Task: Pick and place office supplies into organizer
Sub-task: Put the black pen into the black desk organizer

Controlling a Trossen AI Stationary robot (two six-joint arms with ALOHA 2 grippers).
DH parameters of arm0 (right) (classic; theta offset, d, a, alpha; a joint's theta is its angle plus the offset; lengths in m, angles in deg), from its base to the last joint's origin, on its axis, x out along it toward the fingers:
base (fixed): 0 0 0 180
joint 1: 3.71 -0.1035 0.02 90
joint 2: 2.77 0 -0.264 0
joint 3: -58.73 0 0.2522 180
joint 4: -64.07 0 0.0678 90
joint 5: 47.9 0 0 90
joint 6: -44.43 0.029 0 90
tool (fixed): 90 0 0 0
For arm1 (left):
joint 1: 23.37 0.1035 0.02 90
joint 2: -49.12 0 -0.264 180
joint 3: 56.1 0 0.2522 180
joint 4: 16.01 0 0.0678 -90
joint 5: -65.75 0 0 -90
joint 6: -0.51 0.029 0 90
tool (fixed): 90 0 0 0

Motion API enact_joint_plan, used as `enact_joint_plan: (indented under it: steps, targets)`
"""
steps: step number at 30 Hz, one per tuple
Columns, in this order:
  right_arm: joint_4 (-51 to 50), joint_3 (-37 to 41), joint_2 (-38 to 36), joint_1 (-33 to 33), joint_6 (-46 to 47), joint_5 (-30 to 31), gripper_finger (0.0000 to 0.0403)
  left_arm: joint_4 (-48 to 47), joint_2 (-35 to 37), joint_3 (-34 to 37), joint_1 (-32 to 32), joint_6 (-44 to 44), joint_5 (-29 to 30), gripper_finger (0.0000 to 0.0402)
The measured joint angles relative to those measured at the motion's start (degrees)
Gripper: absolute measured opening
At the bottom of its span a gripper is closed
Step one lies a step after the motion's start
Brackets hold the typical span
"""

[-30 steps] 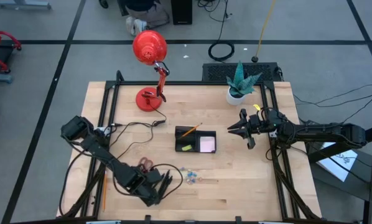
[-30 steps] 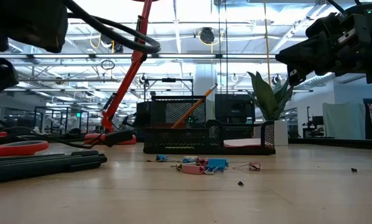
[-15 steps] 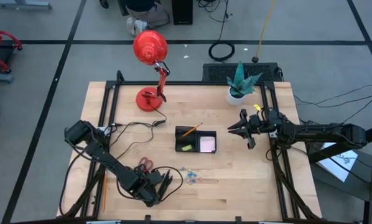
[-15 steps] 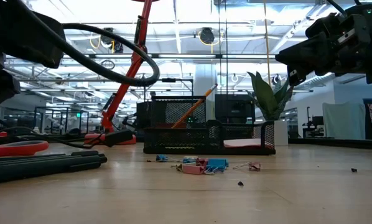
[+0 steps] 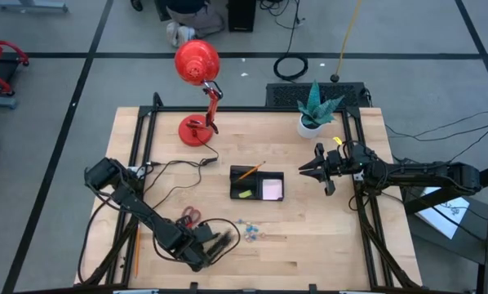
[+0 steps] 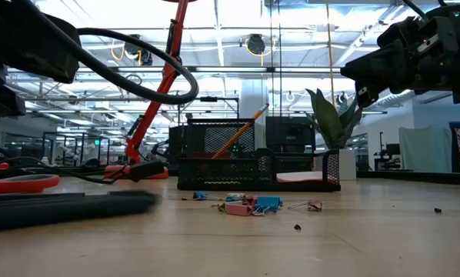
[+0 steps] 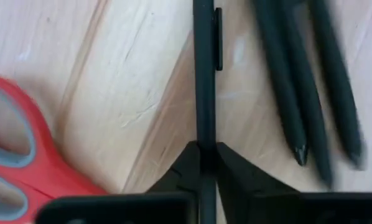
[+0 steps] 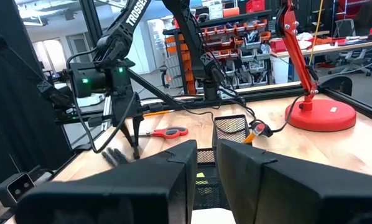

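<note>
Step in hand: lifting one black pen off the table. In the left wrist view, the left gripper (image 7: 206, 163) has its fingers pressed together on a slim black pen (image 7: 204, 81), near its lower end. Judgement: raise it straight up and slowly, since a thin smooth barrel can pivot in a narrow pinch. Three more black pens (image 7: 304, 81) lie loose just beside it, right of centre; the red-handled scissors (image 7: 21, 163) sit at lower left. In the high view, the organizer (image 5: 257, 184), a black mesh tray holding an orange pencil (image 5: 249, 171), stands at table centre. The right gripper (image 5: 312, 170) waits right of it, fingers nearly together, empty. The table (image 5: 309, 245) is pale, smooth wood.
</note>
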Motion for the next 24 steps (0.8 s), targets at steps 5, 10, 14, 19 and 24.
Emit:
enact_joint_plan:
  steps: [5,10,14,19,24]
  targets:
    - [0.0,0.0,0.0,0.0,0.0,-0.1,0.0059,0.6,0.7,0.3,-0.4,0.0,2.0,0.0033]
    - [0.0,0.0,0.0,0.0,-0.2,0.0,0.0059,1.9,3.3,0.7,-1.4,-0.6,9.1,0.0046]
    - [0.0,0.0,0.0,0.0,-0.4,0.1,0.0059,4.2,6.0,0.8,-1.2,1.1,19.2,0.0018]
    - [0.0,0.0,0.0,0.0,-0.4,0.3,0.0059,12.4,8.9,0.8,-1.5,9.6,26.0,0.0019]
    - [0.0,0.0,0.0,0.0,-0.2,1.5,0.0059,23.6,11.2,0.6,-1.0,24.9,34.5,0.0033]
